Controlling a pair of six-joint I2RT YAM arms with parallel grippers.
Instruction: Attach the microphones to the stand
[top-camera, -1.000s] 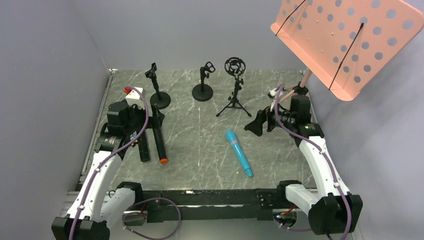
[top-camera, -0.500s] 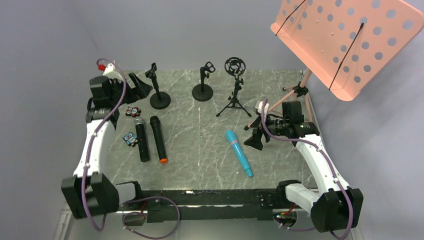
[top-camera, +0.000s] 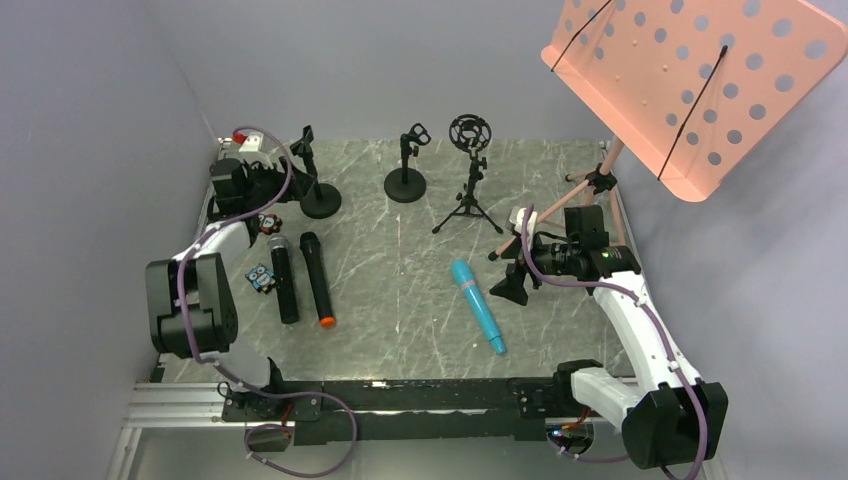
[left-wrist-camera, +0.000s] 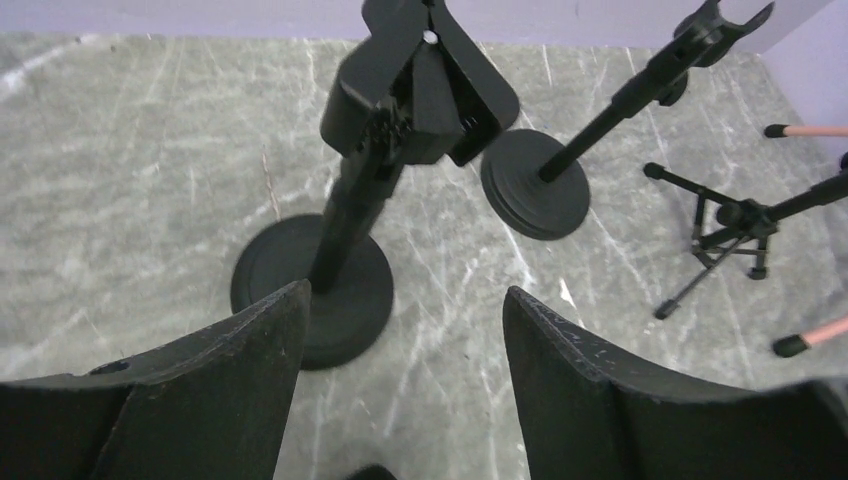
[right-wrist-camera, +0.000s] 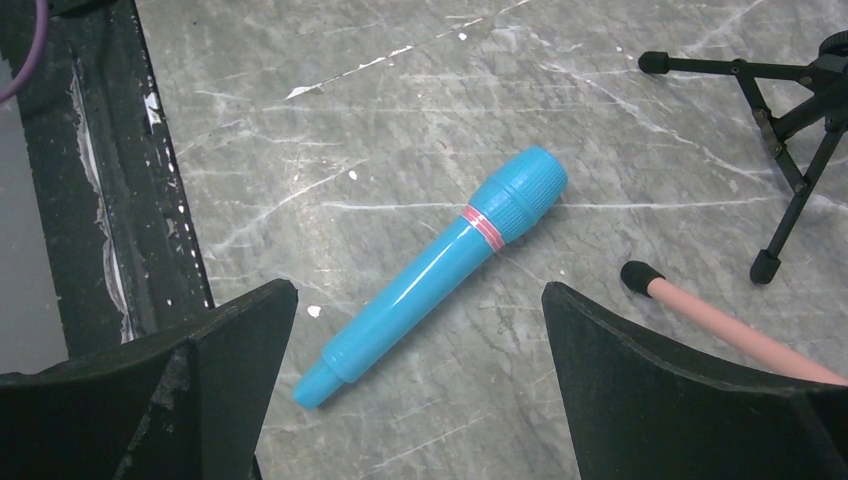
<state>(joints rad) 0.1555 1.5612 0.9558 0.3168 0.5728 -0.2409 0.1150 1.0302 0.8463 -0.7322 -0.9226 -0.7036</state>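
The turquoise mic (top-camera: 477, 305) lies flat right of centre; in the right wrist view it (right-wrist-camera: 440, 270) lies on the table below and between my open fingers. My right gripper (top-camera: 511, 275) hovers open and empty just right of it. The black mic with the orange end cap (top-camera: 317, 280) and the black mic with the silver mesh head (top-camera: 283, 282) lie side by side at the left. My left gripper (top-camera: 283, 184) is open and empty at the far left, facing the clip stand (top-camera: 312, 175), whose clip (left-wrist-camera: 420, 80) and round base (left-wrist-camera: 315, 290) show in the left wrist view.
A second round-base stand (top-camera: 405, 165) and a tripod stand with a ring mount (top-camera: 470, 170) stand at the back. A pink music stand (top-camera: 690, 80) overhangs the right side; its leg (right-wrist-camera: 700, 315) lies near my right gripper. Two small objects (top-camera: 260, 277) lie left of the black mics.
My left arm has swung from over the black mics back to the far left corner, facing the clip stand. My right gripper has shifted slightly toward the turquoise mic.
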